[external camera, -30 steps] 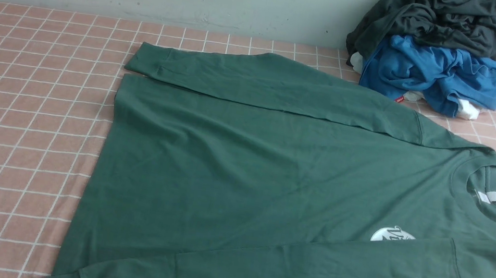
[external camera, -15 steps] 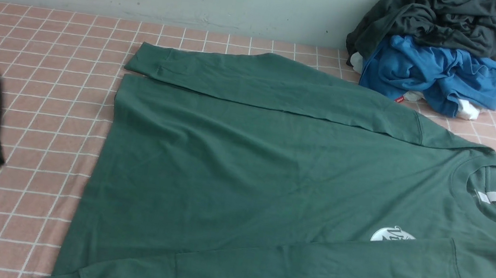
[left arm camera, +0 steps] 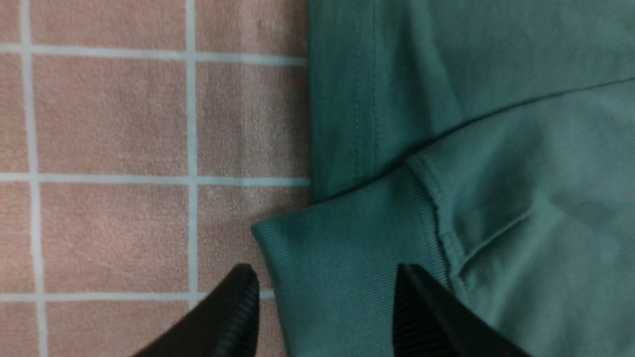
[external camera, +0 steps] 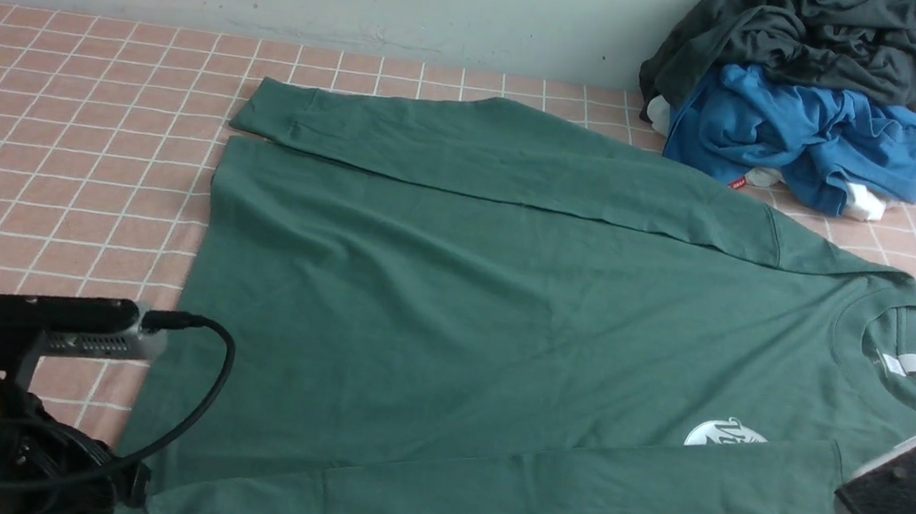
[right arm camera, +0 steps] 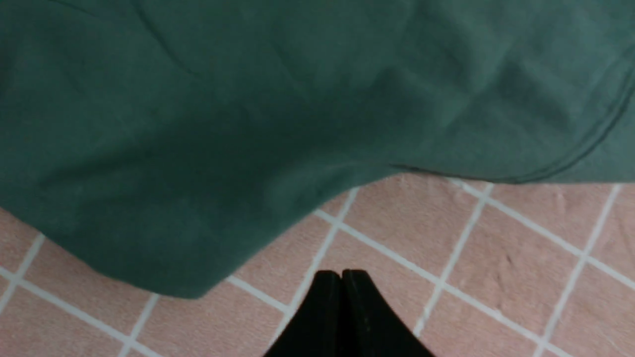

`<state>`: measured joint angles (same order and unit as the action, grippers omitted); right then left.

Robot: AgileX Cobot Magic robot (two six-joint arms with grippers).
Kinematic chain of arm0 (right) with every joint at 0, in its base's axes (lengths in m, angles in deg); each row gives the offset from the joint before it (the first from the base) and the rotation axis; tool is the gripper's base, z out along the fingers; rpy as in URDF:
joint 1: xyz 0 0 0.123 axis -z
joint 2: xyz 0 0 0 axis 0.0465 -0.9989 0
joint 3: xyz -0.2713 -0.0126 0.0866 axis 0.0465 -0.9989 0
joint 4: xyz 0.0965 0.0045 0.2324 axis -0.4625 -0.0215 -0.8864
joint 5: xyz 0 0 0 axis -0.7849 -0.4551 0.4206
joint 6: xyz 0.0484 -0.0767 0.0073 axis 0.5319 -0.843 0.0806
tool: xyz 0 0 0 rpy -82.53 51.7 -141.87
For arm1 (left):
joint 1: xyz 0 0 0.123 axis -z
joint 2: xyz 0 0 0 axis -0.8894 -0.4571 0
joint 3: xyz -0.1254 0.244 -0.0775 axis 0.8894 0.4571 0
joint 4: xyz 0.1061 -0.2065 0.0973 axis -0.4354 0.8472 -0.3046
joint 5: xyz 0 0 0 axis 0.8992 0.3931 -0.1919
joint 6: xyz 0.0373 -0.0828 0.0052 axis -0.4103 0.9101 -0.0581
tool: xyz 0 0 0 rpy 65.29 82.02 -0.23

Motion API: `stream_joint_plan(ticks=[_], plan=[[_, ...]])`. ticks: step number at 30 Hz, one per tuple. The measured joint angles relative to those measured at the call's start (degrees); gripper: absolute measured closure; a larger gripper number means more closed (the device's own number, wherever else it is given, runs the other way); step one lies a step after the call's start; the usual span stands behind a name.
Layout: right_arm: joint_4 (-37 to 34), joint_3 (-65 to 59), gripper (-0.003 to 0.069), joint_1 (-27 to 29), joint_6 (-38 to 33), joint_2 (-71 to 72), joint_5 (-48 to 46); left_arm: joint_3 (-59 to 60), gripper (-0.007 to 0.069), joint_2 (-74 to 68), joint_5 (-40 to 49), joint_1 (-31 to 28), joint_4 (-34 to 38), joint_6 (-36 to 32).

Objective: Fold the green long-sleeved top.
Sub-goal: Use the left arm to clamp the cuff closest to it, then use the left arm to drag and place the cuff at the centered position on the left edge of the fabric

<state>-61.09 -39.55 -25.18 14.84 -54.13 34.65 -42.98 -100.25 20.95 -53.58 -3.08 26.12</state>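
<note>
Lying flat on the checked surface (external camera: 61, 147), the green top (external camera: 453, 292) had its neck toward the robot's right and its hem toward the left. One sleeve ran along the far side, and the other lay across the near part of the body. A blue garment (external camera: 798, 134) and a dark grey garment (external camera: 811, 38) were heaped together at the far right.

The left gripper (left arm camera: 325, 272) hung over the near sleeve's ribbed cuff (left arm camera: 347, 238) with its jaws wide. One jaw was over bare surface just beside the cuff's end and the other over the ribbing near its seam. Whether the jaws already touched the cloth could not be told.

The right gripper (right arm camera: 341, 273) had its jaws pressed together, holding nothing, over bare surface just beside the top's near edge.

The step in hand looked like taking hold of the near sleeve to begin the fold. To do it well, the left gripper probably needed to come straight down and bite the cuff alone, not the hem beneath it. The right gripper would likely have to open before it could pinch that edge. Lifting both ends together, low and level, would likely keep the body from dragging or wrinkling.
</note>
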Motion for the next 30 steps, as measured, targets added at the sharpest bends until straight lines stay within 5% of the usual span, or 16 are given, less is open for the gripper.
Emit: stream_joint_plan(ticks=[4,12,22,30], plan=[[-2.5,0.0,0.0669,-0.1,-1.7,-0.4,2.2,0.0,0.0284,-4.3,0.0,0.0,0.0,0.3],[-3.3,0.0,0.0669,-0.1,-1.7,-0.3,2.8,-1.6,0.0595,-6.2,0.8,0.3,0.2,0.4],[-3.3,0.0,0.0669,-0.1,-1.7,-0.3,3.1,-12.1,0.0616,-0.2,11.4,0.6,-0.1,-4.1],[-2.6,0.1,0.0669,-0.1,-1.7,-0.3,5.2,-23.9,0.0616,-0.4,11.3,0.6,-0.7,-11.5]])
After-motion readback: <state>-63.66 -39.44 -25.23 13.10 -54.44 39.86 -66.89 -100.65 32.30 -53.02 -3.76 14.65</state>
